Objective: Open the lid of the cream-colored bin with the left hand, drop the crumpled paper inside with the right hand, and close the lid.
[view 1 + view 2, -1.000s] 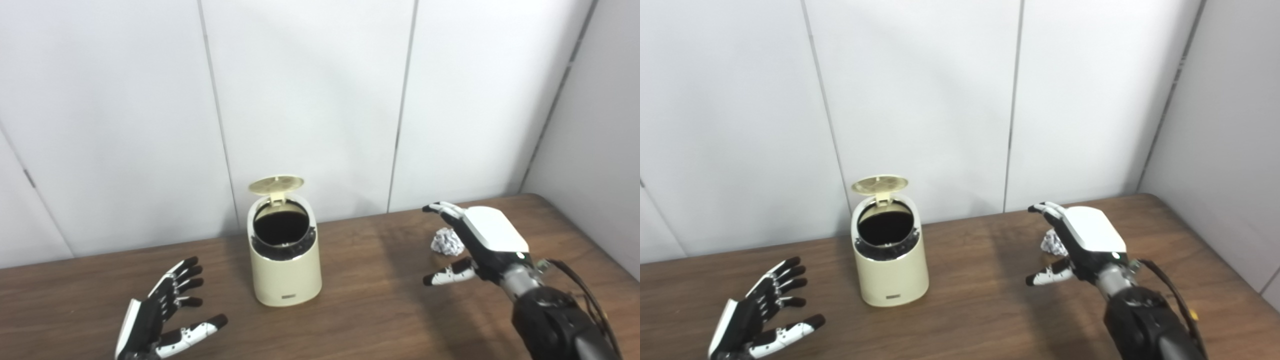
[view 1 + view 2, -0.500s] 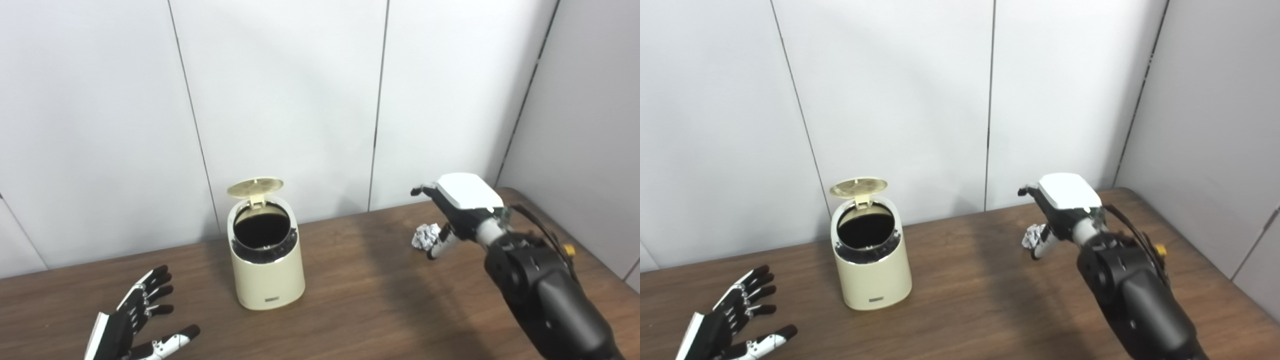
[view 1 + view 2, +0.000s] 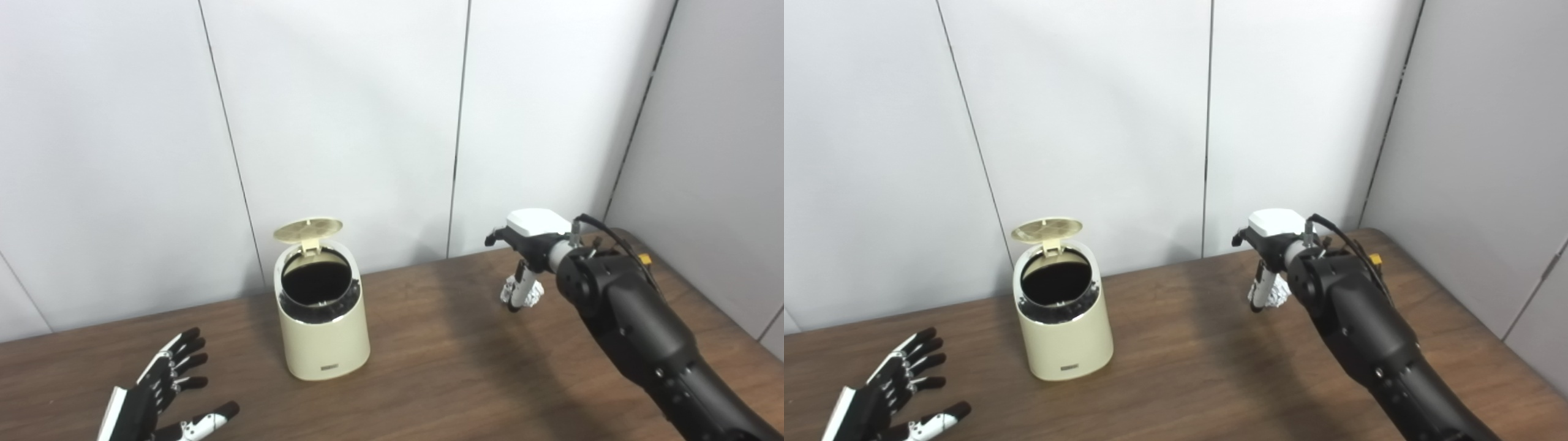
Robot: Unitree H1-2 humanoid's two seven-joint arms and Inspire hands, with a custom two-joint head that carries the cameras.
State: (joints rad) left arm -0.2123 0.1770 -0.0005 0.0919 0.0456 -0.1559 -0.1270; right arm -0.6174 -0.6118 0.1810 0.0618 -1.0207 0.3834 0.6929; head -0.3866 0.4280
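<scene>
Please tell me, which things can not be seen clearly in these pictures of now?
- Crumpled paper: mostly hidden behind the right hand in both views; whether the fingers have closed on it cannot be told.
- Inside of the cream-colored bin: only a dark opening under the raised lid; its contents are not visible.
- Left hand: its wrist is cut off by the bottom edge.

Smooth plastic bin point(image 3: 321, 334), matt wood-grain table point(image 3: 453, 367)
</scene>
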